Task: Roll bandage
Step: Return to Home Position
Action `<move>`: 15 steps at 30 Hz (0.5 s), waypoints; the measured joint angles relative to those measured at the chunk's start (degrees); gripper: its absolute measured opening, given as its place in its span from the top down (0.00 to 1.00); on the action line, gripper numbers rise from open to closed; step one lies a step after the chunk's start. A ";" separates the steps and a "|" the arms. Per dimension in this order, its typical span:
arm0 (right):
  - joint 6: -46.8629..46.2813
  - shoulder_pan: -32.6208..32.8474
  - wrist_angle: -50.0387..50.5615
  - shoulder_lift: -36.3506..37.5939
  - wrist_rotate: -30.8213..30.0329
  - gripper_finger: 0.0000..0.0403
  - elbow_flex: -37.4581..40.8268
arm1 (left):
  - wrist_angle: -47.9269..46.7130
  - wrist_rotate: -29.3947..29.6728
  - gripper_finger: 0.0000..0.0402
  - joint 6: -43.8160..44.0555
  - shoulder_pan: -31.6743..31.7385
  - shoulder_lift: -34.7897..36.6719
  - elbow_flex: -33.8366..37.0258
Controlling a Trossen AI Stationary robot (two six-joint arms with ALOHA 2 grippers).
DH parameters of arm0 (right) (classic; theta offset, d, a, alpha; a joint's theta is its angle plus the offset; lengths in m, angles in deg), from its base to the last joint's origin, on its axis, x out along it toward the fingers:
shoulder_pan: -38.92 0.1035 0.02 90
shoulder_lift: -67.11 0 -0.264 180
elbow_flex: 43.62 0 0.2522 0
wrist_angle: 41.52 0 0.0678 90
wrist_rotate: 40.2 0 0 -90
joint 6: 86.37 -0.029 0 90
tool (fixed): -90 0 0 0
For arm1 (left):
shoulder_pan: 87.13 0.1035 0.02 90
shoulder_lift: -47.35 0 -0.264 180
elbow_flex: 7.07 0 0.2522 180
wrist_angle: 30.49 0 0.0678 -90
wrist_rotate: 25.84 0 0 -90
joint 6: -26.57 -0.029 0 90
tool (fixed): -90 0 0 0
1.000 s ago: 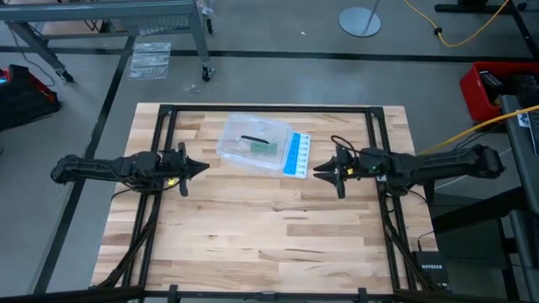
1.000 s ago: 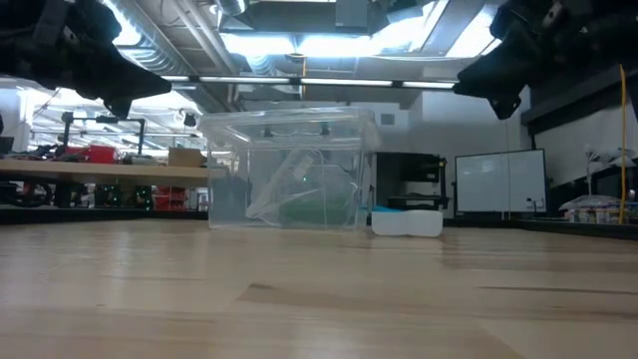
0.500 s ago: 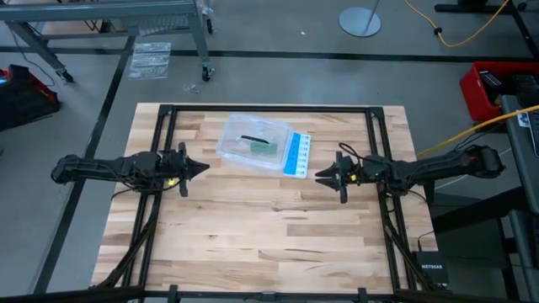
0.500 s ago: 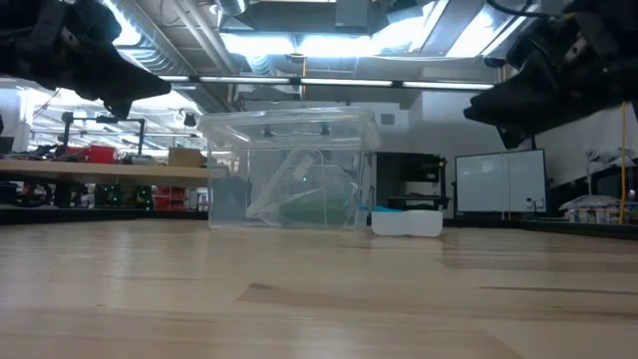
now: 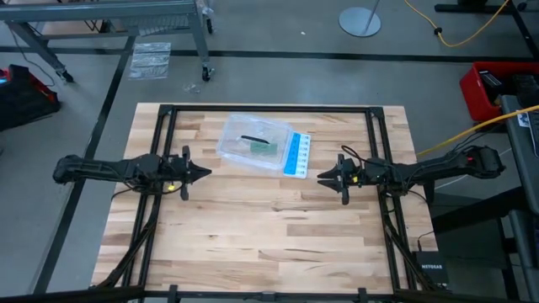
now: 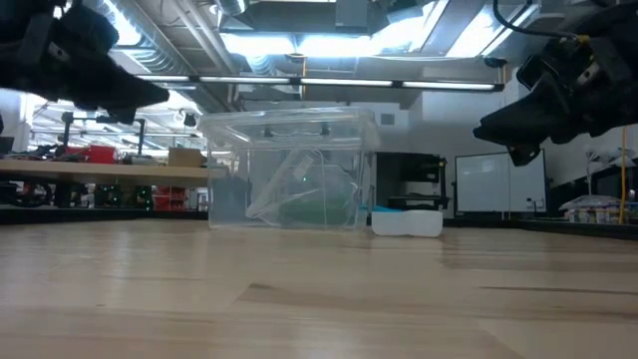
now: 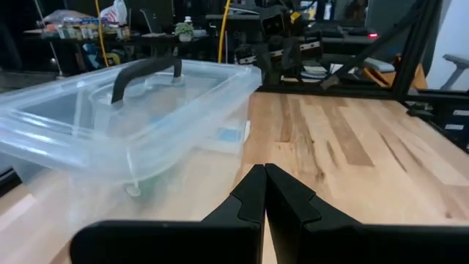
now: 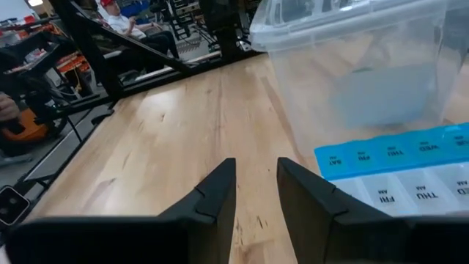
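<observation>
The big pale wooden table (image 5: 253, 244) has two dark arms lying low over it, one at each side, pointing in at each other. Between them, toward the far edge, sits a see-through plastic bin (image 5: 236, 126) with its lid on. A blue-and-white box of little day pockets (image 5: 296, 155) lies just beside it, on the right arm's side. The left gripper (image 5: 205, 171) has its fingers pressed together, holding nothing. The right gripper (image 5: 321, 177) has a small gap between its fingers and is empty too. The dark green bandage (image 5: 262, 148) is inside the bin, but I cannot tell its shape through the plastic. It lies farther across the table than both tips, about as near to one as the other.
</observation>
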 joint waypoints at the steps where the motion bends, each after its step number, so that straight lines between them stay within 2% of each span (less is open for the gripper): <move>1: 0.00 0.00 0.22 -0.02 0.00 0.74 0.00 | 1.47 -0.03 0.99 -0.39 0.00 0.00 1.11; 3: 0.14 0.00 0.21 -0.03 0.02 0.74 0.02 | 4.28 -0.21 0.99 -0.70 0.02 0.00 3.41; 10: 1.78 0.00 2.52 -0.03 -1.93 0.74 0.07 | 3.94 -1.43 0.99 0.49 0.02 -0.37 3.58; 15: 1.75 0.00 9.49 -0.02 -2.54 0.74 0.09 | 3.78 -1.54 0.99 -1.85 0.02 -0.42 3.58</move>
